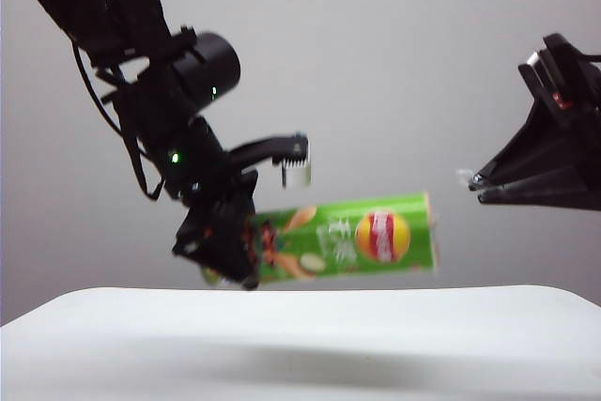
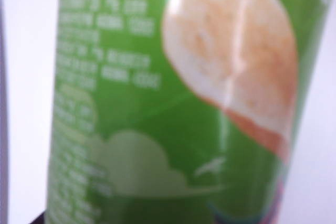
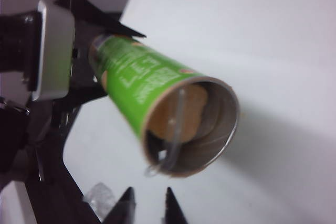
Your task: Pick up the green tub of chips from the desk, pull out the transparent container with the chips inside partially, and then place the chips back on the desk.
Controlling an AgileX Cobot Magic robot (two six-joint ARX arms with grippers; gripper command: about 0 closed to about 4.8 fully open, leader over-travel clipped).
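Grip first: the left end effector (image 1: 223, 249) is clamped around the artwork end of the green tub of chips (image 1: 347, 237), holding it nearly level in the air above the bench (image 1: 300, 335). In the left wrist view the tub's printed wall fills the frame, so the fingers themselves are not seen there. The right end effector (image 1: 481, 188) hangs just off the tub's open end, apart from it; its two tips (image 3: 148, 205) stand slightly parted with nothing clearly between them. A small clear scrap (image 3: 100, 195) beside them cannot be identified.

Looking into the open mouth, the transparent container (image 3: 176, 129) shows as a thin clear edge, its lip barely past the silver rim, with the chips (image 3: 181, 111) behind it.

Judged from this, the pick-up is done; the pull-out looks barely begun or incomplete, and setting the tub back on the bench remains.
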